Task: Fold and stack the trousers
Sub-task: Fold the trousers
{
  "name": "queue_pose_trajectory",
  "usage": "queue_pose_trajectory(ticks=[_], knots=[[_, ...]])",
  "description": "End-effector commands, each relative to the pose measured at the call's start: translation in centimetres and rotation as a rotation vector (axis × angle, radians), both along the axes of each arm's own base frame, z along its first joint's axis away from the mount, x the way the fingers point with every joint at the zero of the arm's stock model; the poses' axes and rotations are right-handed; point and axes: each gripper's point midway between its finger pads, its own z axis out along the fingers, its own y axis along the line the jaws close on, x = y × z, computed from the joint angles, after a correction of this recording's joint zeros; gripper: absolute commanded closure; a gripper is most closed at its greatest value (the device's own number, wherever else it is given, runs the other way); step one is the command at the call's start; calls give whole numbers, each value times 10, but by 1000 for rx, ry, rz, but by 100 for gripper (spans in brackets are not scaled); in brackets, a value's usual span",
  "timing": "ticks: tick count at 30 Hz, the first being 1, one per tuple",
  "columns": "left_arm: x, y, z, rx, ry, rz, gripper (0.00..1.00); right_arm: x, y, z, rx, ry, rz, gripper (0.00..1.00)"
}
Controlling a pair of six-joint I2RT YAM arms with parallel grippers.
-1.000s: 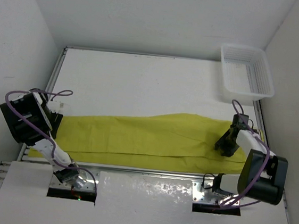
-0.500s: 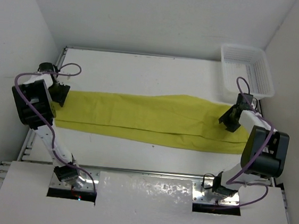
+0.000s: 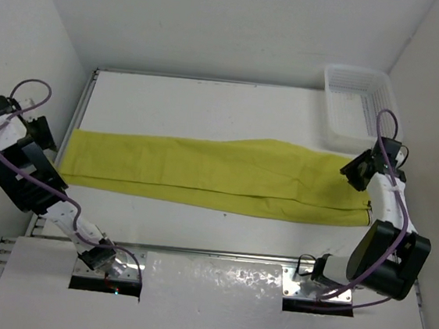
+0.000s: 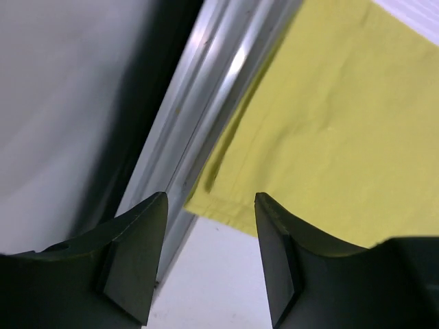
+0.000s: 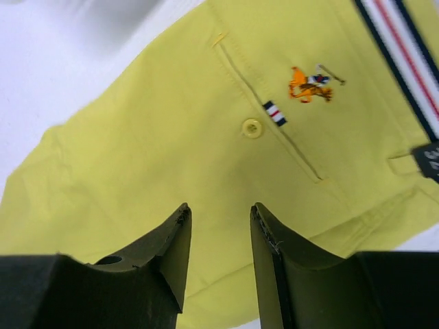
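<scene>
The mustard yellow-green trousers (image 3: 219, 172) lie flat and stretched out across the table, legs to the left and waist to the right. My left gripper (image 3: 46, 137) is open and empty just off the leg hems at the table's left edge; in the left wrist view the hem corner (image 4: 226, 205) lies between and beyond the left gripper (image 4: 209, 205). My right gripper (image 3: 352, 169) is open and empty above the waist end. In the right wrist view the right gripper (image 5: 219, 209) hovers over the back pocket (image 5: 274, 123), with the striped waistband trim (image 5: 401, 48) at the upper right.
A white plastic basket (image 3: 363, 109) stands at the far right corner. A metal rail (image 4: 212, 103) runs along the table's left edge, with the side wall close beyond it. Bare white table (image 3: 210, 108) lies behind the trousers.
The trousers moved away from the near edge toward mid-table and got pulled straight. Both grippers have let go and drawn outward, the left past the hems, the right up over the waist.
</scene>
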Motion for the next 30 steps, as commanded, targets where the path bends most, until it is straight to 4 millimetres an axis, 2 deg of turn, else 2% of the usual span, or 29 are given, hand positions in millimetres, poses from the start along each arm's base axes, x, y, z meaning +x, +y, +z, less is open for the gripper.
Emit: queue_pose_trajectory(ticks=[1,5,10,12,14,19,23,27,30], knots=[[-4,-25,-10,-101,-11,57,49,-12,5,-1,39,13,-3,62],[-9,-27,-36,-145,50,83,49,-20,-1,-3,51,30,-33,62],[-17,-35,-50,-177,91,77,50,-31,-10,-5,66,27,-85,62],[-28,-33,-54,-155,123,90,50,-34,-10,-3,65,24,-92,61],[-28,-22,-46,-82,102,102,50,-33,-11,-1,59,16,-91,60],[-30,-14,-40,-29,93,122,50,-35,-12,-2,50,23,-82,60],[-29,-19,-52,-58,88,136,50,-39,-12,-5,41,37,-77,60],[-17,-25,-63,-117,49,160,51,-41,-13,-7,30,48,-74,61],[-20,-20,-68,-102,74,162,51,-42,-15,-9,28,60,-80,60]])
